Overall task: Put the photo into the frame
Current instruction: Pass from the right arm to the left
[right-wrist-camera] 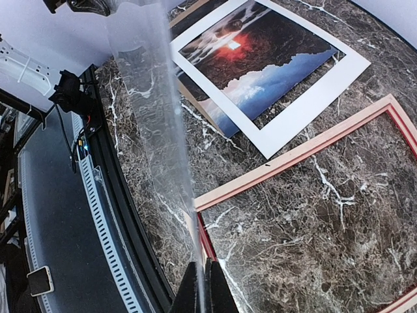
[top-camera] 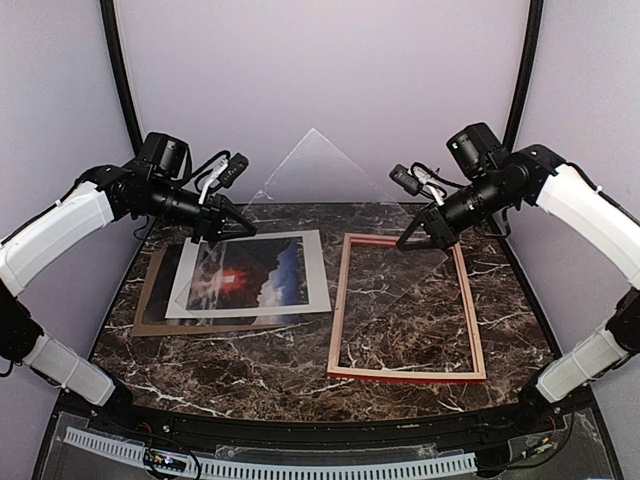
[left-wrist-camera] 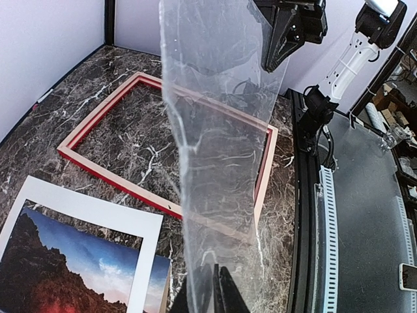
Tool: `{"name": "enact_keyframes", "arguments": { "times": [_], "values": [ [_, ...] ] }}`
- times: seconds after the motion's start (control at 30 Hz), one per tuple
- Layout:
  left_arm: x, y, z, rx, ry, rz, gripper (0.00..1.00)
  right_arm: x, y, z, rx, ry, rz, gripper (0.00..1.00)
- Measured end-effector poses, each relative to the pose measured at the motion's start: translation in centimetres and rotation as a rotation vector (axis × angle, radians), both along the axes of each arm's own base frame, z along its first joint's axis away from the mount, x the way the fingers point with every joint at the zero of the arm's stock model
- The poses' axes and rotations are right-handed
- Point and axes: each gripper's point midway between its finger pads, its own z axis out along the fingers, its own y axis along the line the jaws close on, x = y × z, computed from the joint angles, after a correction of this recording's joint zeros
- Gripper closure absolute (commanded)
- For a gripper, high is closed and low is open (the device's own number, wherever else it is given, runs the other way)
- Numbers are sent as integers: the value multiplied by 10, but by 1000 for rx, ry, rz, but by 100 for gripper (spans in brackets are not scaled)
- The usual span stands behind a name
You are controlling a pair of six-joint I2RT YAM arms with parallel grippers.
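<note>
left pincer [top-camera: 240,230]: pressed together on one edge of the clear pane [top-camera: 325,175]; in the wrist view the sheet rises straight out of the closed tips.
right pincer [top-camera: 410,240]: clamped the same way on the opposite edge; thin edge of the sheet enters the shut tips.
clear pane: hanging in the air between both pincers, off the table [top-camera: 250,370], wavy and slightly bowed, at 12 o'clock of the table's middle.
frame [top-camera: 337,310]: flat on the marble at 3 o'clock of the table's middle, below the right pincer; pale wood side up, red showing on the near rail; bare marble in the opening, nothing seated inside.
photo [top-camera: 245,275]: at 9 o'clock of the table's middle, at 6 o'clock of the left pincer; face up under the white mat [top-camera: 313,270], both on the brown backing board [top-camera: 153,300]; mat edge just beside the frame's left rail, small gap.
step in hand: judged as pane handling by both arms; photo untouched and not yet in the frame, so task looks early.
next move: probably calls for both arms travelling together, spacing held so the sheet neither buckles nor slips, pane brought level and settled, then a pincer freed for the photo.
</note>
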Motion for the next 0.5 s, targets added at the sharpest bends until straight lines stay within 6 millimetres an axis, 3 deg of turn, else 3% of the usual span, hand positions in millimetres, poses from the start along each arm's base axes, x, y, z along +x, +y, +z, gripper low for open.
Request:
{"name": "enact_keyframes", "arguments": {
  "times": [0.1, 0.27, 0.33, 0.5],
  "values": [
    [-1, -1, 0, 0, 3, -4, 99, 1, 0, 0, 2, 3, 0, 100],
    [-2, -2, -1, 1, 13, -4, 100, 4, 0, -2, -4, 3, -7, 99],
    [-2, -3, -1, 1, 14, -4, 100, 6, -1, -3, -6, 4, -17, 93],
    [-3, -4, -2, 1, 43, 12, 100, 24, -8, 1, 18, 9, -89, 66]
  ]
}}
